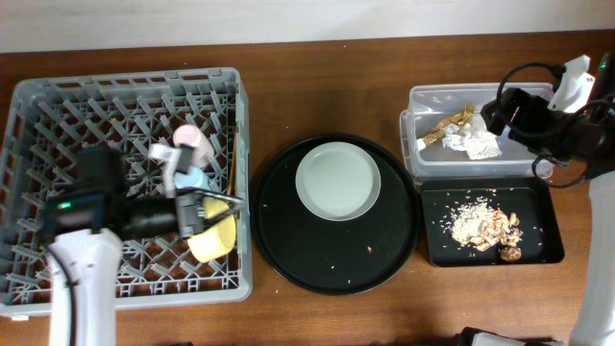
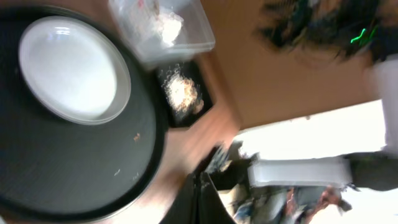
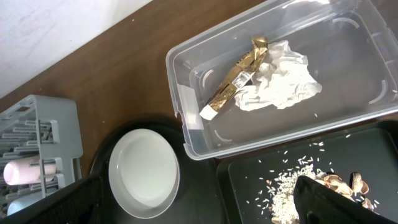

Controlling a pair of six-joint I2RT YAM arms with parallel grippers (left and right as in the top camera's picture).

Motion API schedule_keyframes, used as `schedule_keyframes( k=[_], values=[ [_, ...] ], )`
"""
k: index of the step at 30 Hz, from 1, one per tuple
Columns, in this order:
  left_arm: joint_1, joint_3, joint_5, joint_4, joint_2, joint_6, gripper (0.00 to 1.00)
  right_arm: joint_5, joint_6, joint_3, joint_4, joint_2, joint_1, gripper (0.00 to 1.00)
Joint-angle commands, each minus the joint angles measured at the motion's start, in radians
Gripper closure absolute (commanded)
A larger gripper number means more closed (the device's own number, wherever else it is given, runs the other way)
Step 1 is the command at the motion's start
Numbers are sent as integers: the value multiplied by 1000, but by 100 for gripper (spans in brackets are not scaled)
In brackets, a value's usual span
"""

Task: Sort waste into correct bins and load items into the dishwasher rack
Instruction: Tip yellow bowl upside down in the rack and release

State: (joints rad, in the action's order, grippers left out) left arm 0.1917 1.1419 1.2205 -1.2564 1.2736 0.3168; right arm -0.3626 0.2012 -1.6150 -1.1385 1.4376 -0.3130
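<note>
Counts: dishwasher rack (image 1: 38,106) 1; cups 2, namely pink cup (image 1: 189,137) 1 and blue cup (image 1: 195,178) 1; yellow bowl (image 1: 217,242) 1; white plate (image 1: 337,180) 1; round black tray (image 1: 288,240) 1. Bins 2: clear tub (image 1: 452,91) 1, shallow black tray (image 1: 538,207) 1. Waste: paper wad (image 1: 478,144) 1, wrapper strip (image 1: 450,125) 1; food scraps (image 1: 476,223) too many to count; chopsticks (image 1: 232,165) not resolvable singly.

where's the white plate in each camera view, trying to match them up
Overhead: the white plate is at centre, on the round black tray.
Left wrist: the plate is upper left, on the same tray; this picture is blurred.
Right wrist: the plate is lower left, near the bottom edge.
Shared landmark: the clear tub, beside the tray in all three views.
</note>
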Motion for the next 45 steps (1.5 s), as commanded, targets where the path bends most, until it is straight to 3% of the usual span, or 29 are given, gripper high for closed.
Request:
schedule_keyframes(
  k=[1,5,10,13,25,31,34,37,41,45],
  values=[
    [-195,11,-456,119,-11,-381,100,9,-10,-16,1,-4,-2,1],
    [-411,11,-976,156,-11,-645,100,9,-10,-16,1,-4,-2,1],
    [-523,11,-1372,37,-11,-785,100,9,-10,-16,1,-4,-2,1],
    [-523,11,-1473,-13,-11,-824,100,9,-10,-16,1,-4,-2,1],
    [-505,98,-1529,23,-11,-817,96,9,-10,-16,1,-4,-2,1],
    [-357,98,-1524,-137,97,-817,96,9,-10,-16,1,-4,-2,1],
    [-339,98,-1519,-130,161,-817,96,9,-10,-16,1,-4,-2,1],
    [-339,96,-1415,-77,201,-766,95,9,-10,-16,1,-4,-2,1],
    [-339,95,-1148,-7,209,-624,95,9,-10,-16,1,-4,-2,1],
    [-336,129,-1155,-7,170,-614,94,9,-10,-16,1,-4,-2,1]
  ],
)
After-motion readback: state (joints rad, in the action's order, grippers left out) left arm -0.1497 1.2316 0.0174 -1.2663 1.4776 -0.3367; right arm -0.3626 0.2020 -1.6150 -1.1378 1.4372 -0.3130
